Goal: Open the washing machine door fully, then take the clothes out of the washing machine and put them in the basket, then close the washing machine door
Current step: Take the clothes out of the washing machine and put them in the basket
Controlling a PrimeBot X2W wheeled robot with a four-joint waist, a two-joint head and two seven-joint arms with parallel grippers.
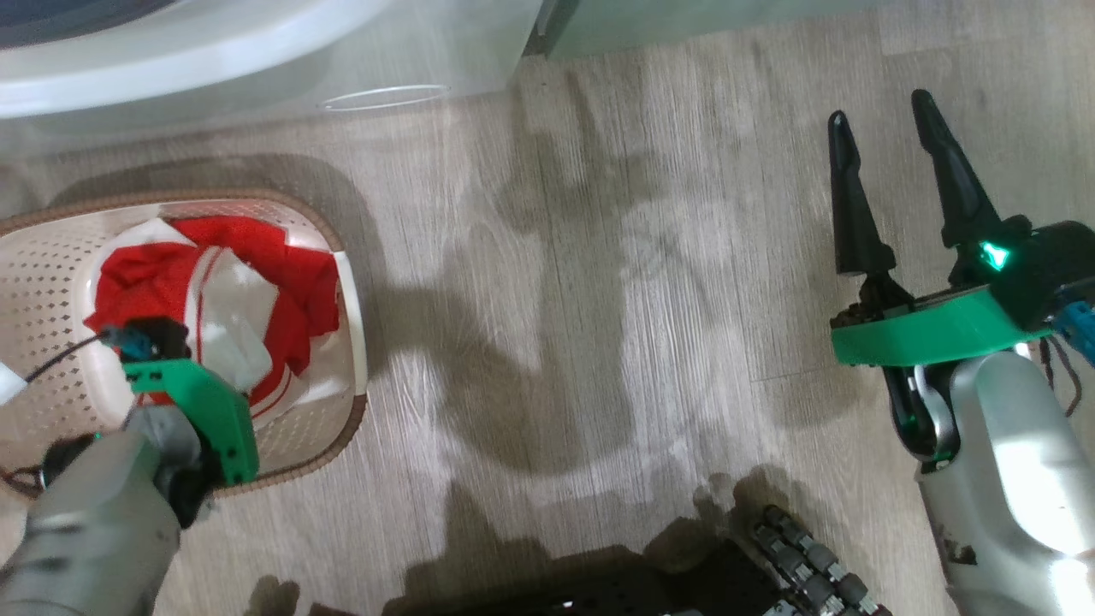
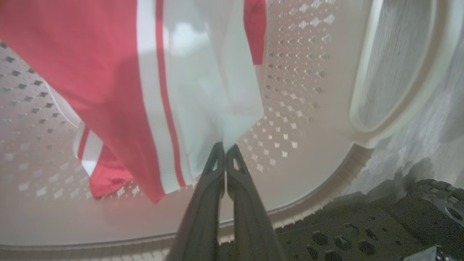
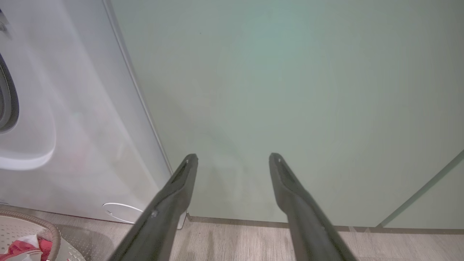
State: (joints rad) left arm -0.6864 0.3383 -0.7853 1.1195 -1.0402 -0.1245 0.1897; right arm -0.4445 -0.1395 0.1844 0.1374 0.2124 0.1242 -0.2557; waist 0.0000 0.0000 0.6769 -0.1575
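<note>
The cream perforated basket (image 1: 346,282) stands on the floor at the left, below the white washing machine (image 1: 257,51). The red and white clothes (image 1: 282,282) lie inside it. My left arm reaches down over the basket. In the left wrist view my left gripper (image 2: 225,148) is shut, pinching a white corner of the clothes (image 2: 203,87), which hang against the basket's wall (image 2: 297,72). My right gripper (image 1: 885,184) is open and holds nothing, above the bare floor at the right. The washing machine door is only partly in view.
The right gripper (image 3: 233,159) faces a pale green cabinet (image 3: 290,90) next to the washing machine (image 3: 72,108), whose small round flap (image 3: 121,212) sits low. Wood-look floor (image 1: 599,299) spreads between basket and right arm. My dark base (image 1: 642,590) is at the bottom.
</note>
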